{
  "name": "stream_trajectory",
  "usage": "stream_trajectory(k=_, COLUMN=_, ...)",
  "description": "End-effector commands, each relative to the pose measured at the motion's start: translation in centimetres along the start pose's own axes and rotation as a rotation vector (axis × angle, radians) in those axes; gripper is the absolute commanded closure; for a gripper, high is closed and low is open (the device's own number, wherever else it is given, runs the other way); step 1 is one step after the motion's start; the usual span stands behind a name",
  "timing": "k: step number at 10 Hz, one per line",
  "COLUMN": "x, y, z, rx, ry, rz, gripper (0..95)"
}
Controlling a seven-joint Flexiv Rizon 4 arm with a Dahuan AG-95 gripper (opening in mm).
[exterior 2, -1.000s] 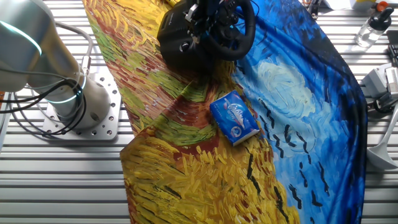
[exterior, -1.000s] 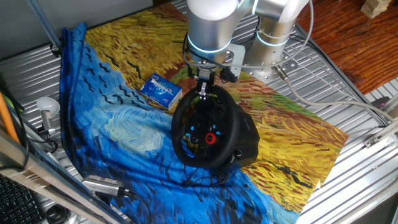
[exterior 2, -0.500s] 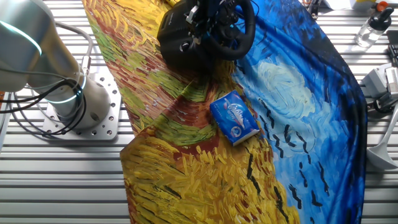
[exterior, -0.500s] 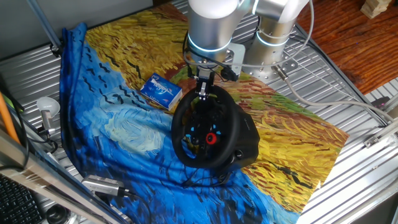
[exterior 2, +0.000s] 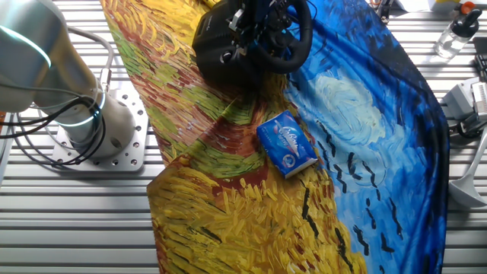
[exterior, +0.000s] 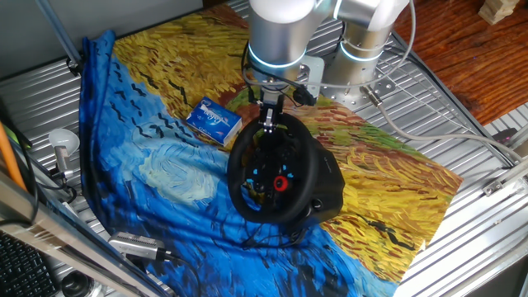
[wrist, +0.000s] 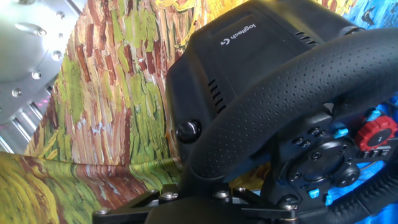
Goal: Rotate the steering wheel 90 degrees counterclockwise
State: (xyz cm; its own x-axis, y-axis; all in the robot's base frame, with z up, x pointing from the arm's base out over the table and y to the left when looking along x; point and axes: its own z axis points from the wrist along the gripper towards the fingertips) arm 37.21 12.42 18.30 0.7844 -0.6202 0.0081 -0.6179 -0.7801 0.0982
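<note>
The black steering wheel (exterior: 272,177) stands tilted on its bulky black base (exterior: 330,188) on the painted cloth; its hub shows a red round button and small blue buttons. My gripper (exterior: 268,124) comes down on the top of the rim and is shut on it. In the other fixed view the wheel (exterior 2: 288,42) is at the top edge with the gripper (exterior 2: 242,23) at its rim. In the hand view the dotted rim (wrist: 280,93) runs down between my jaws at the bottom edge, with the base (wrist: 249,43) behind it and the red button at the right edge.
A small blue-and-white box (exterior: 213,120) lies on the cloth left of the wheel, also in the other fixed view (exterior 2: 287,144). My arm's base (exterior 2: 99,129) is bolted to the slatted table beside the cloth. A bottle (exterior 2: 455,30) and cables sit at the table's edge.
</note>
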Motion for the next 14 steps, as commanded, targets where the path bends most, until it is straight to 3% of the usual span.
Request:
stream_trajectory(k=1, x=0.07, y=-0.23, z=0.14, rx=0.009, ry=0.008, rz=-0.019, gripper=95.0)
stream_trajectory(k=4, x=0.16, y=-0.23, z=0.01, rx=0.034, ry=0.030, rz=-0.049, gripper=95.0)
stream_trajectory(k=6, x=0.51, y=-0.66, z=0.31, rx=0.059, ry=0.025, rz=-0.075, gripper=95.0)
stream_trajectory(k=10, x=0.68, y=-0.81, z=0.41, rx=0.077, ry=0.031, rz=-0.095, gripper=95.0)
stream_trajectory(k=14, x=0.93, y=-1.14, z=0.40, rx=0.121, ry=0.056, rz=-0.132, gripper=95.0)
